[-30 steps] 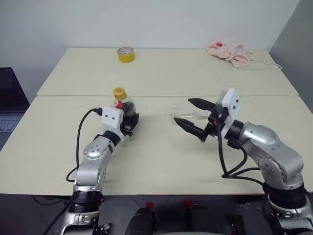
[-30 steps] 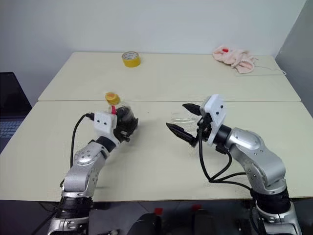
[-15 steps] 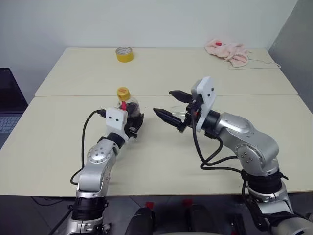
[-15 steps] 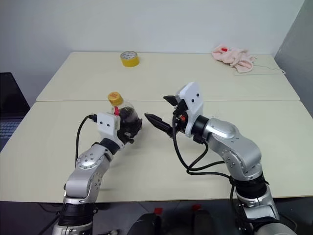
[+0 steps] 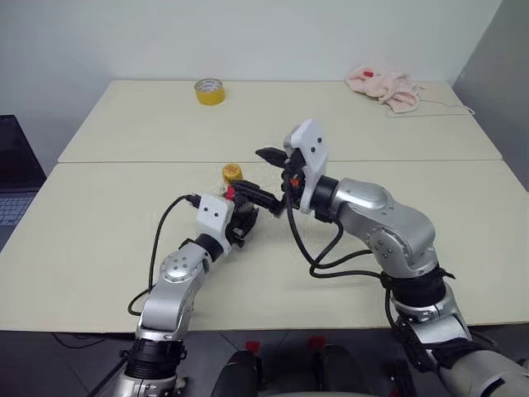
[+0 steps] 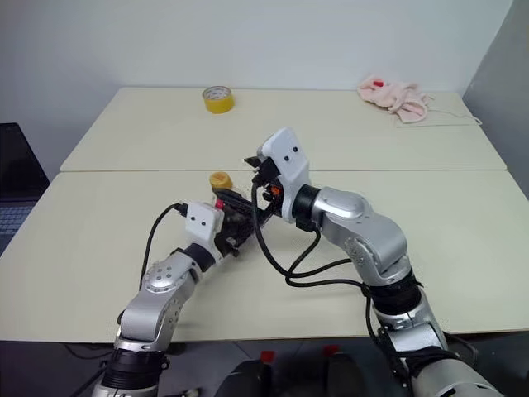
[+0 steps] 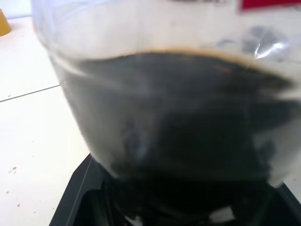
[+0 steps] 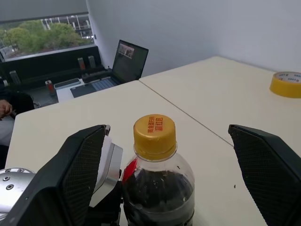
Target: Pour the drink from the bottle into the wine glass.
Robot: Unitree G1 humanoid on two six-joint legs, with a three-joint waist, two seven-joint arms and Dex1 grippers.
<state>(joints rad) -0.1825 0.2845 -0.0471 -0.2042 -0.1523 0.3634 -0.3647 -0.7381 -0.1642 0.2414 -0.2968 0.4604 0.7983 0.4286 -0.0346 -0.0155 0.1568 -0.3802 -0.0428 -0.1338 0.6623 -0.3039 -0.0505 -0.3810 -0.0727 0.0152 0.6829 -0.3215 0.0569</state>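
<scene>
Head views: L gripper is clamped round the bottle, w/ its black fingers on the lower body. Bottle stands upright, near the middle of the near table, just nearer than the seam between the two tables. Yellow cap is on; small red label sits just under it. R gripper hangs level beside the bottle's top, pointing left, jaws spread wide w/ the cap between the fingers; the near finger lies just right of the neck, the far finger past the cap. Can't tell if either touches. Yellow tape roll on the far table, left of centre. Pink cloth on the far table, far right, well apart from both arms. Laptop at the left edge, off the tables.

L wrist view: bottle wall up close, the drink dark brown, almost black, its surface a bit below the red label. Black gripper base under the bottle. Pale table beside it.

R wrist view: cap sits between the two wide-apart fingers, apart from both, red print on top. Drink fills the lower body. L gripper's white housing just beside the bottle. Tape roll on the table beyond. Open laptop on a desk further off, window behind.
</scene>
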